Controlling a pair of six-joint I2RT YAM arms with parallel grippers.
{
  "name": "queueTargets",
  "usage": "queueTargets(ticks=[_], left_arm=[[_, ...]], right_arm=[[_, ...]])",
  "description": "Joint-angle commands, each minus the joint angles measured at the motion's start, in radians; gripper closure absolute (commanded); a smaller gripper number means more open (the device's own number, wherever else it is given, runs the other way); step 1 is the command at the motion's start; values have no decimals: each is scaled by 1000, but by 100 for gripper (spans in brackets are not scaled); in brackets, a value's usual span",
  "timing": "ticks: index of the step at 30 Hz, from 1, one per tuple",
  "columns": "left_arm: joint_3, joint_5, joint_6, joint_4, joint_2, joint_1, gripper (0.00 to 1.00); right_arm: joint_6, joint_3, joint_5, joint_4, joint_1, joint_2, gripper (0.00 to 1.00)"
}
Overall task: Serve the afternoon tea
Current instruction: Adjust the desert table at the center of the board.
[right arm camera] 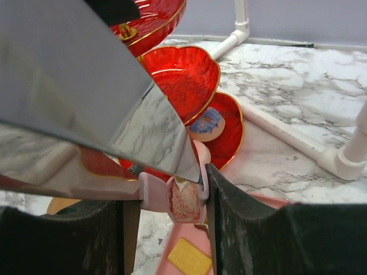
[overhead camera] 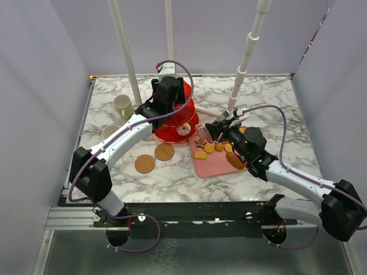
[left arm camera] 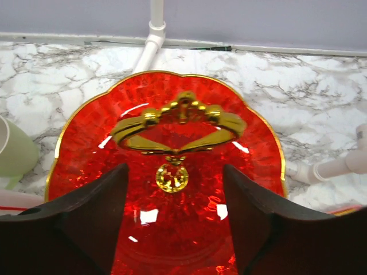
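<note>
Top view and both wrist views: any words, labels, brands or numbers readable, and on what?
No readable text in any view.
The red stand, pink tray, pale green mug and metal tongs show no lettering.
The yellow biscuit is too blurred to tell.

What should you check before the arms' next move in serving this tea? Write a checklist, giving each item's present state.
1. Left gripper open over gold finial, not gripping: ok.
2. Right gripper shut on tongs: ok.
3. Doughnut resting on stand's bottom tier: ok.
4. Green mug on one of the coasters: not ok; both bare.
5. Pink tray emptied: not ok; cookies on it.
</note>
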Motion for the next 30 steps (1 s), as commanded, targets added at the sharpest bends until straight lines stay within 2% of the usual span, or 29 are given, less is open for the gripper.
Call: queueTargets(ticks=[1, 3, 7, 12, 19, 24, 27, 30], left_arm=[[-46, 141, 104, 37, -92, -5, 25], [-76, 218, 168, 35, -119, -5, 15], [-116, 351, 289, 16, -166, 3, 10], [-109, 524, 403, -14, -176, 73, 14], [-34, 690, 409, -63, -105, 211, 18], [-5, 804, 422, -41, -75, 242, 20], [23, 827, 428, -39, -44, 247, 23], [33, 836, 405, -1, -25, 250, 32]], right_arm=[[-24, 40, -7, 78, 34, 33, 72], [-24, 40, -5, 85, 39, 29, 72], [-26, 26, 6, 76, 41, -7, 72], [-31, -7, 47, 48, 41, -78, 73], [-26, -36, 87, -11, 41, -150, 73], [-19, -48, 123, -22, 40, -176, 73], [-22, -50, 130, -18, 41, -181, 72], [-21, -53, 133, -15, 41, -178, 72]])
